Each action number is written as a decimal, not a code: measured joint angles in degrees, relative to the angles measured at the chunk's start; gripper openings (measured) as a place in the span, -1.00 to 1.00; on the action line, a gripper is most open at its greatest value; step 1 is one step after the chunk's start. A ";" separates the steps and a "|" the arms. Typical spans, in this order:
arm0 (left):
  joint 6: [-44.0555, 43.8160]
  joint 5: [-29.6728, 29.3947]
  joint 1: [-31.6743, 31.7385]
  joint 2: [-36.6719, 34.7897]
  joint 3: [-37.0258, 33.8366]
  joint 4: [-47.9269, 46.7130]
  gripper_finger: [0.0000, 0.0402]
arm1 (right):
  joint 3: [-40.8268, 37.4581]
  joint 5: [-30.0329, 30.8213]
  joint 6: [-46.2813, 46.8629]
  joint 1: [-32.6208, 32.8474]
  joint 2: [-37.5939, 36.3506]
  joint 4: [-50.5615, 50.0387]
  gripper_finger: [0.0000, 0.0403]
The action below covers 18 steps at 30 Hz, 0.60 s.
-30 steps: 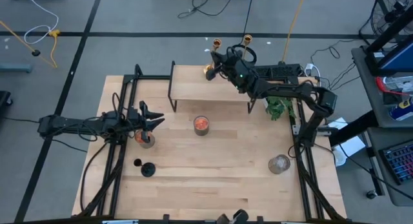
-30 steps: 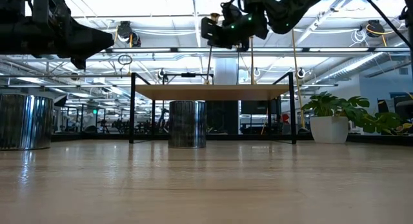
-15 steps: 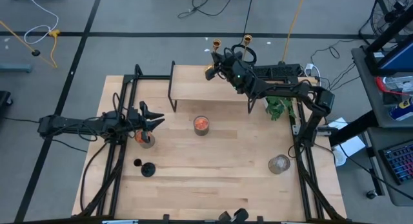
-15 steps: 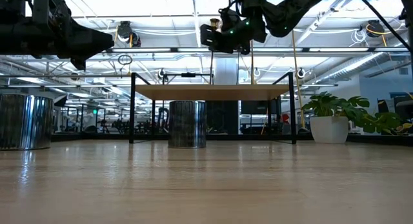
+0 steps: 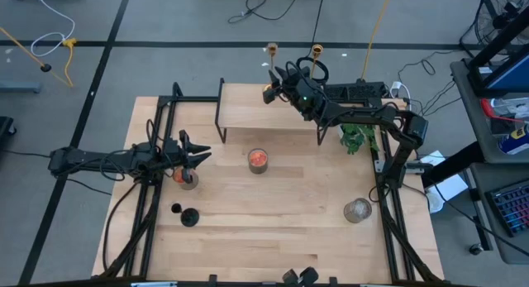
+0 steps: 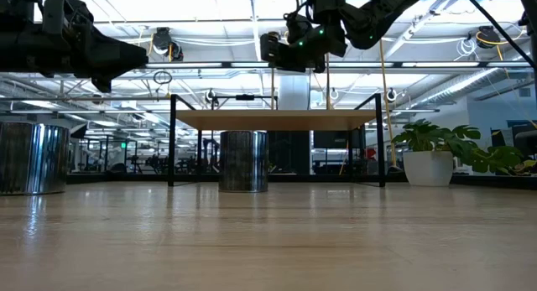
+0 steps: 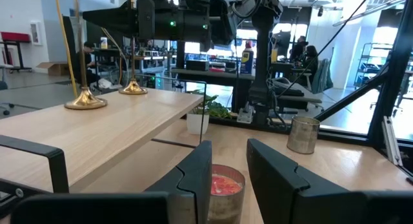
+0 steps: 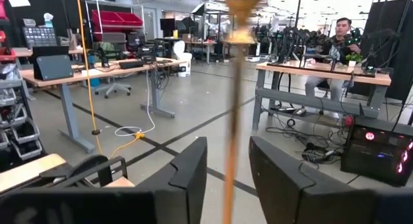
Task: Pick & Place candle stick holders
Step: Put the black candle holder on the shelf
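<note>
The right hand hovered above the raised shelf at the table's far edge, fingers parted, 1 gold candle stick holder's upright stem between them, ungripped. A 2nd gold holder stood just beside. The left hand, released, waited well apart.

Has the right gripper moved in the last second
Barely. In the high view the right gripper is at the same spot over the raised shelf's back edge, its fingers around the gold holder. In the low view it has drifted slightly.
</note>
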 joint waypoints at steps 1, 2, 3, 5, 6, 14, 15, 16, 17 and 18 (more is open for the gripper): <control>0.00 0.00 0.00 0.00 0.00 0.00 -0.48 | 0.00 0.00 0.01 0.00 0.00 0.00 -0.40; 0.00 0.00 0.00 0.00 0.00 0.00 -0.48 | 0.00 0.00 0.02 0.03 0.00 -0.01 -0.39; 0.00 0.00 0.00 0.00 0.00 -0.02 -0.48 | 0.00 0.00 0.00 0.14 0.00 -0.01 -0.37; 0.00 0.00 0.00 0.00 0.00 -0.01 -0.48 | 0.00 0.02 0.02 0.50 -0.25 -0.90 -0.35; 0.00 0.01 0.00 0.00 0.00 -0.09 -0.48 | 0.00 0.01 0.02 0.72 -0.64 -2.59 -0.34; 2.38 0.51 0.00 -0.01 0.00 -2.23 -0.48 | -0.02 -0.02 1.39 4.49 -6.22 -22.20 -0.32; 2.96 0.71 0.00 -0.02 0.00 -2.84 -0.48 | -0.02 -0.03 1.29 5.33 -7.15 -24.59 -0.33; 3.38 1.03 0.00 -0.02 0.00 -3.66 -0.48 | -0.01 -0.02 1.19 6.28 -8.12 -27.33 -0.33; 3.35 1.38 0.00 0.00 0.00 -4.38 -0.48 | 0.00 -0.02 1.20 7.27 -9.09 -30.26 -0.34; 3.08 1.60 0.00 0.00 0.00 -4.72 -0.48 | -0.08 -0.02 1.41 8.34 -10.08 -32.99 -0.34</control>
